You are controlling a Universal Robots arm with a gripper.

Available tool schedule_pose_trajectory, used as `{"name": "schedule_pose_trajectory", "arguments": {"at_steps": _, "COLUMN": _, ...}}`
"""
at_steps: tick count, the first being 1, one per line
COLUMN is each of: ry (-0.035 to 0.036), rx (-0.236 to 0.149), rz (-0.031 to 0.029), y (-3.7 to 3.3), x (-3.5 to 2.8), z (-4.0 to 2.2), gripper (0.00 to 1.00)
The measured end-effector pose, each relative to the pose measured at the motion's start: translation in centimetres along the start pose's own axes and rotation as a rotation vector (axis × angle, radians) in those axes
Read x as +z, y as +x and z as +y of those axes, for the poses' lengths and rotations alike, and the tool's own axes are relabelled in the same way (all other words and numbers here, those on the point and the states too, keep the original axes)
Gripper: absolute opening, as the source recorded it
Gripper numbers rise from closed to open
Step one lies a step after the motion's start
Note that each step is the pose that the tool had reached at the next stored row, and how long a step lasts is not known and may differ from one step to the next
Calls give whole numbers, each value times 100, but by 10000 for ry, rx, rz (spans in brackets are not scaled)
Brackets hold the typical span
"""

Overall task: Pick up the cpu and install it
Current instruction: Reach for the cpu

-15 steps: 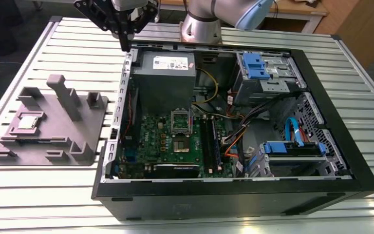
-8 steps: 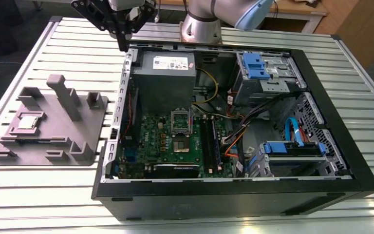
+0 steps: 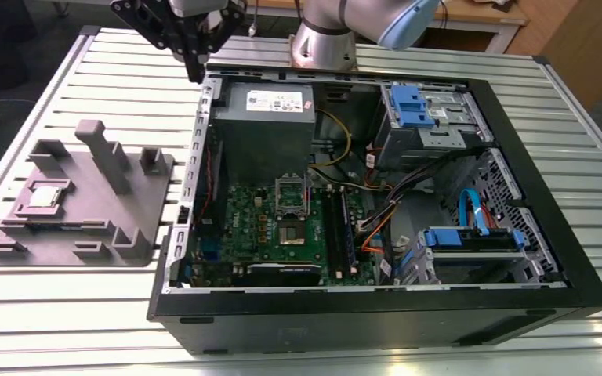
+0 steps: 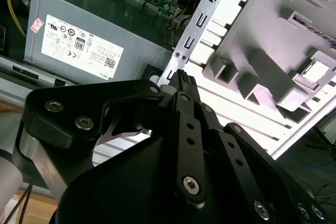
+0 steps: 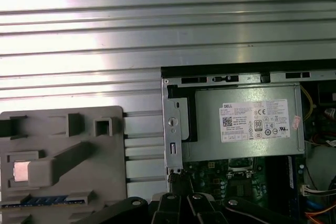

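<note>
Your gripper: clenched on nothing, hovering over the computer case, at its power-supply corner.
The cpu: outside the case, seated in the grey fixture on the exterior view's left.
Your bearing: over the case's edge, away from the fixture; well apart.
Views: the second wrist view shows the fingertips meeting; the exterior view shows the socket.

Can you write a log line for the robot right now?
gripper: shut, empty, over the case edge | cpu: in grey holder, untouched
</note>
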State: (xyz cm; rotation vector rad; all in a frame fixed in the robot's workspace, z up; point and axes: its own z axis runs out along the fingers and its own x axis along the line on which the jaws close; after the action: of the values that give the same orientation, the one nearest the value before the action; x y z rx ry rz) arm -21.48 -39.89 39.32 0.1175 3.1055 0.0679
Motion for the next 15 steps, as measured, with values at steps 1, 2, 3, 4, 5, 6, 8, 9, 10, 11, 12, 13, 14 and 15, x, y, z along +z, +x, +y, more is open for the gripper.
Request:
{"name": "schedule_pose_trajectory", "arguments": {"at_steps": 1, "ry": 0, "rx": 0, "rz": -1, "y": 6, "x": 0, "z": -1, "gripper": 10}}
{"name": "schedule_pose_trajectory", "arguments": {"at_steps": 2, "ry": 0, "rx": 0, "rz": -1, "y": 13, "x": -1, "z": -1, "gripper": 10}}
{"name": "schedule_pose_trajectory", "arguments": {"at_steps": 3, "ry": 0, "rx": -1, "rz": -2, "y": 21, "x": -1, "z": -2, "gripper": 10}}
{"name": "schedule_pose_trajectory", "arguments": {"at_steps": 4, "ry": -1, "rx": 0, "rz": -3, "y": 28, "x": -1, "z": -2, "gripper": 10}}
{"name": "schedule_pose_trajectory", "arguments": {"at_steps": 5, "ry": 0, "rx": 0, "rz": -4, "y": 37, "x": -1, "z": -3, "gripper": 10}}
{"name": "schedule_pose_trajectory", "arguments": {"at_steps": 6, "ry": -1, "rx": 0, "rz": -6, "y": 47, "x": -1, "z": -3, "gripper": 10}}
{"name": "schedule_pose_trajectory", "arguments": {"at_steps": 8, "ry": -1, "rx": 0, "rz": -9, "y": 68, "x": -2, "z": -5, "gripper": 10}}
{"name": "schedule_pose_trajectory", "arguments": {"at_steps": 9, "ry": -1, "rx": 0, "rz": -10, "y": 80, "x": -3, "z": -6, "gripper": 10}}
{"name": "schedule_pose_trajectory", "arguments": {"at_steps": 10, "ry": -1, "rx": 0, "rz": -12, "y": 92, "x": -3, "z": -7, "gripper": 10}}
{"name": "schedule_pose_trajectory", "arguments": {"at_steps": 11, "ry": -1, "rx": 0, "rz": -14, "y": 104, "x": -3, "z": -8, "gripper": 10}}
{"name": "schedule_pose_trajectory", "arguments": {"at_steps": 12, "ry": -1, "rx": 0, "rz": -16, "y": 115, "x": -4, "z": -9, "gripper": 10}}
{"name": "schedule_pose_trajectory", "arguments": {"at_steps": 13, "ry": -1, "rx": 0, "rz": -18, "y": 127, "x": -4, "z": -9, "gripper": 10}}
{"name": "schedule_pose_trajectory", "arguments": {"at_steps": 14, "ry": -2, "rx": -1, "rz": -21, "y": 140, "x": -5, "z": -11, "gripper": 10}}
{"name": "schedule_pose_trajectory", "arguments": {"at_steps": 15, "ry": -2, "rx": -1, "rz": -24, "y": 153, "x": -5, "z": -11, "gripper": 10}}
